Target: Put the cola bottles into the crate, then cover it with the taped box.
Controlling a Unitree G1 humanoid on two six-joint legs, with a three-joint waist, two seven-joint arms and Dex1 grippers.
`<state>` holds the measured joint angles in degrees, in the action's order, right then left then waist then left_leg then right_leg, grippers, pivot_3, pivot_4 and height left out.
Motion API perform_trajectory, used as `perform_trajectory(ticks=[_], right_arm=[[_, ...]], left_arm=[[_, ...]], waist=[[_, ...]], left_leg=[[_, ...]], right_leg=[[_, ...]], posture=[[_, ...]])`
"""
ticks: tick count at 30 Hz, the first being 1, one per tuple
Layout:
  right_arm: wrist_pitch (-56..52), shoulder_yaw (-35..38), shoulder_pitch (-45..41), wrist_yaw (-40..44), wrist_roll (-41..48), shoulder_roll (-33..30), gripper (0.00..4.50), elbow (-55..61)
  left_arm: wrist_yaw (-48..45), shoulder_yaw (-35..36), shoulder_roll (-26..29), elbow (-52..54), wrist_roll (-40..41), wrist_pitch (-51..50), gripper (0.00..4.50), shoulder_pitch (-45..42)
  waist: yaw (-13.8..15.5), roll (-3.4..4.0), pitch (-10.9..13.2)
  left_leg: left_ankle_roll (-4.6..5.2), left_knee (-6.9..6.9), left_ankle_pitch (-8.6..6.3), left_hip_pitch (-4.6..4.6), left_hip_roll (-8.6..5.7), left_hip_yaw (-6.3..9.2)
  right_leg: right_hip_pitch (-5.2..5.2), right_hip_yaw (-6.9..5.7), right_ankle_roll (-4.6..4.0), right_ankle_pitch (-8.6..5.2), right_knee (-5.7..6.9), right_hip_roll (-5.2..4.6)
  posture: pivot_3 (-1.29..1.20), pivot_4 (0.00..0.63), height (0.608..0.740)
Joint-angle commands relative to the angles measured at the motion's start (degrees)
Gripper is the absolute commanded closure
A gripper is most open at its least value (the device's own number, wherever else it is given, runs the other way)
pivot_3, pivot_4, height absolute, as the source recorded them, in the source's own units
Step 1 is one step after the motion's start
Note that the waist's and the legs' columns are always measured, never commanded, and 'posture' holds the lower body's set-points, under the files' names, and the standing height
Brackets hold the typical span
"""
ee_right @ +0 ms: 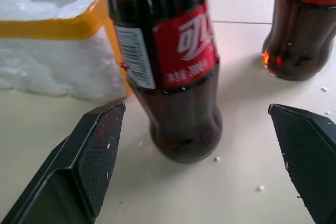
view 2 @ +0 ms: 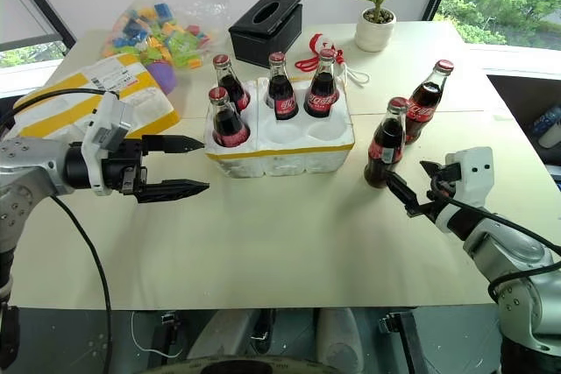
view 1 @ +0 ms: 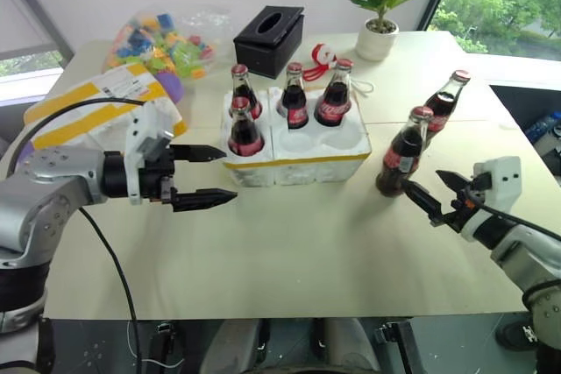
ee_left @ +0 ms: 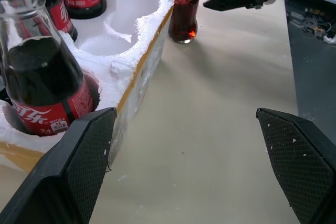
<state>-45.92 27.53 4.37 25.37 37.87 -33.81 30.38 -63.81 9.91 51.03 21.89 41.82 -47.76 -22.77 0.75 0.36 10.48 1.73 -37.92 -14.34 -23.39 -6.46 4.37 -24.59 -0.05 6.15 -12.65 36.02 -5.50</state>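
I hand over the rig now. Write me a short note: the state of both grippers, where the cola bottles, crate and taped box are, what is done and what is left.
Left gripper: open, holding nothing, beside the crate's left end.
Right gripper: open, holding nothing, just in front of the nearer loose bottle.
Done: four cola bottles stand in the crate's wells.
Left: two wells at the front right are free. The nearer loose bottle and the farther one stand on the table right of the crate.
Taped box sits at the far left, not yet placed over the crate.

Beige table carries: crate centre, two cola bottles right, taped box left, tissue box, toy bag and potted plant far.
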Motion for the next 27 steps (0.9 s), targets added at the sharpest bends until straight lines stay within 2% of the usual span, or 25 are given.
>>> perform_trajectory(ticks=[1, 5, 17, 24, 27], right_arm=[[0.2, 0.9, -1.3, -0.4, 2.2, -0.4, 0.0, 2.7], [0.6, 0.7, -3.2, -1.4, 3.5, 0.2, 0.0, 2.2], [6.2, -7.0, -10.6, -2.1, -2.2, 2.6, 0.0, -8.3], [9.1, -8.5, -13.5, -0.9, -3.6, 3.3, 0.0, -13.4], [9.7, -8.5, -13.9, -0.4, -2.7, 4.0, 0.81, -13.1]], left_arm=[[0.2, 0.1, 0.5, 0.0, 0.0, 1.7, 0.04, -1.2], [0.3, -0.7, 0.3, -0.8, -0.2, 2.8, 0.04, -2.0], [0.3, -2.4, 0.1, -2.3, -0.7, 4.5, 0.04, -3.7], [0.5, -2.3, 0.2, -2.0, -1.0, 4.7, 0.04, -3.6], [0.6, -2.3, 0.2, -1.9, -1.1, 4.7, 0.0, -3.5]], waist=[[0.0, 0.0, 0.0], [0.0, 0.0, 0.0], [-0.1, -0.02, 0.0], [0.0, -0.02, 0.0], [0.0, -0.02, 0.0]], left_leg=[[0.0, 0.0, 0.0, 0.0, 0.01, 0.0], [0.0, 0.0, 0.0, 0.0, 0.01, 0.0], [0.0, 0.03, 0.0, -0.01, 0.0, 0.0], [0.0, 0.03, 0.0, -0.01, -0.01, 0.0], [0.0, 0.03, 0.0, -0.01, 0.0, 0.0]], right_leg=[[-0.01, 0.0, 0.0, 0.0, 0.0, 0.0], [-0.01, 0.0, -0.03, -0.02, 0.0, 0.0], [-0.03, -0.01, -0.11, -0.07, -0.02, 0.0], [-0.03, -0.01, -0.1, -0.06, -0.02, 0.0], [-0.03, -0.01, -0.09, -0.06, -0.02, 0.01]], posture=[[0.0, 0.15, 0.732], [0.0, 0.15, 0.732], [0.0, 0.15, 0.732], [0.0, 0.15, 0.732], [0.0, 0.15, 0.732]])
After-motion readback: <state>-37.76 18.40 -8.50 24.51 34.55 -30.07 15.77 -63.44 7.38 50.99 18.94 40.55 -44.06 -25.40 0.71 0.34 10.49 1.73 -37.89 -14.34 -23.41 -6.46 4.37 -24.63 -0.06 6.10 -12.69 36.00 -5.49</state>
